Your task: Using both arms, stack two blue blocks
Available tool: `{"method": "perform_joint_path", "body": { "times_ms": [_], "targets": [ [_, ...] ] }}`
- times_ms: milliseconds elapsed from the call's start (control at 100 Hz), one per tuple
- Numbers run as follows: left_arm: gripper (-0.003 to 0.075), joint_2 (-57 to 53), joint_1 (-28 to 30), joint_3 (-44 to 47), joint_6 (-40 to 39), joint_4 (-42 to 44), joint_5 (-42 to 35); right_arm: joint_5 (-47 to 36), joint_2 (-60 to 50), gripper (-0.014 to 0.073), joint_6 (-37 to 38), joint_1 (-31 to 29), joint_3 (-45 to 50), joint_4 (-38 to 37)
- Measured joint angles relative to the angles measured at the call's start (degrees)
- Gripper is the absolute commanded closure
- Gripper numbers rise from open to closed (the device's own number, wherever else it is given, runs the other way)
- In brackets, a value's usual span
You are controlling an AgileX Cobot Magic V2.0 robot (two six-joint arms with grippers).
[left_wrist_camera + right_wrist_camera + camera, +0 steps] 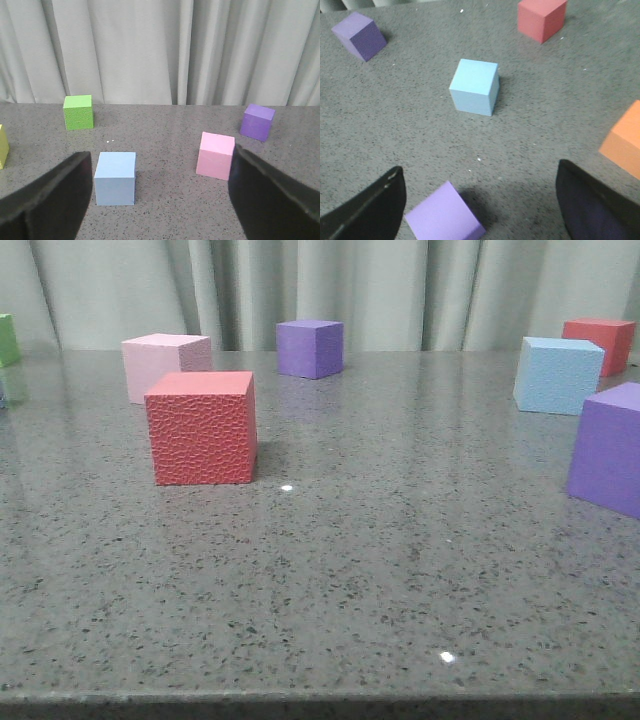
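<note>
One pale blue block stands at the back right of the table in the front view; it also shows in the right wrist view, well ahead of my right gripper. That gripper is open and empty, with a purple cube low between its fingers. The other pale blue block shows in the left wrist view, just inside one dark finger of my left gripper, which is open and empty. Neither gripper shows in the front view.
The grey speckled table holds a red cube, a pale pink cube, a purple cube, a second red cube and a purple cube at the right edge. A green cube and an orange cube also stand there.
</note>
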Motion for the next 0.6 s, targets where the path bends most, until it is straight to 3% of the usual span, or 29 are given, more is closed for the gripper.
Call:
{"method": "perform_joint_path", "body": {
  "times_ms": [600],
  "targets": [
    [0.0173, 0.0, 0.0, 0.0, 0.0, 0.0, 0.2, 14.2, 41.8, -0.0015, 8.3, 0.4, -33.8, 1.0]
  ]
}}
